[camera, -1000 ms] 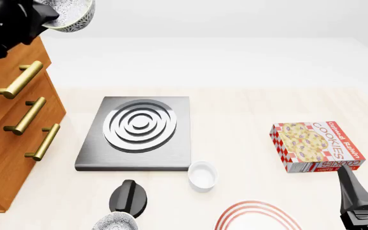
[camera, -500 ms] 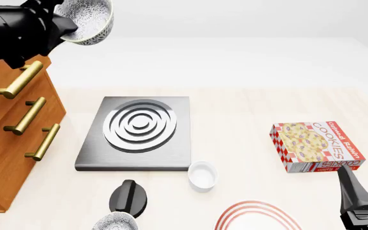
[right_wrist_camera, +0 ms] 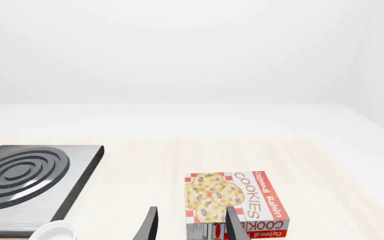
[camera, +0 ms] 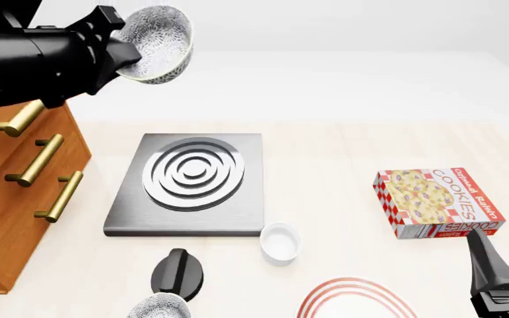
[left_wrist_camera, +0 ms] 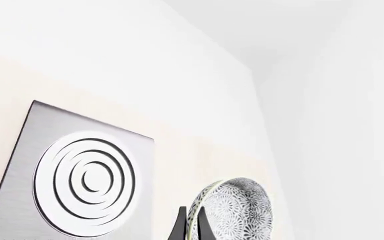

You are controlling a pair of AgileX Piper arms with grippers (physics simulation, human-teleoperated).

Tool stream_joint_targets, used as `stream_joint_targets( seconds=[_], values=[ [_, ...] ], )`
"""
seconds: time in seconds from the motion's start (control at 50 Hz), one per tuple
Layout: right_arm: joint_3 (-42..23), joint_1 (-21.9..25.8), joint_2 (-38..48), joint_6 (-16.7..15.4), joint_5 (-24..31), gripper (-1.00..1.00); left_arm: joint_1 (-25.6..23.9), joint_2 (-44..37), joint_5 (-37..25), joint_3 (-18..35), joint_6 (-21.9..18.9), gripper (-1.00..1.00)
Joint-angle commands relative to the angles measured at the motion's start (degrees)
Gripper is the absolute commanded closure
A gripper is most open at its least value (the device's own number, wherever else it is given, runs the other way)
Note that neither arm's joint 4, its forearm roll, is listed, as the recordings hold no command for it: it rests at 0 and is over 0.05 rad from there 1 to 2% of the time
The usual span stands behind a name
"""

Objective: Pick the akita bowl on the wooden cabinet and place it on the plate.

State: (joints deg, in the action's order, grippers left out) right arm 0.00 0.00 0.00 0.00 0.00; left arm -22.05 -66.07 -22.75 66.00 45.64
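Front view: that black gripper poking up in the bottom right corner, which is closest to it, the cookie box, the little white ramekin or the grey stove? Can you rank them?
From the right gripper, going by the front view:
1. Cookie box, just beyond it on the right side of the table.
2. Ramekin, toward the middle, near the front.
3. Stove, farther left, past the ramekin.

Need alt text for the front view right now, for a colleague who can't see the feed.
The left gripper holds the akita bowl tilted in the air, above the stove and beside the wooden cabinet. Near the front edge sit the plate, a white ramekin and a second speckled bowl; a cookie box lies at right.
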Motion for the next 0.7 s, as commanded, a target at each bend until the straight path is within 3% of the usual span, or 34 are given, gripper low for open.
stream_joint_targets(
  seconds=[0.02,0.7],
  values=[
    [0.0,0.0,0.0,0.0,0.0,-1.0,-3.19,0.61,0.35,-0.28,-0.78,1.0],
    [0.0,0.0,0.0,0.0,0.0,-1.0,-11.33,-0.32,0.23,-0.63,-1.86,1.0]
  ],
)
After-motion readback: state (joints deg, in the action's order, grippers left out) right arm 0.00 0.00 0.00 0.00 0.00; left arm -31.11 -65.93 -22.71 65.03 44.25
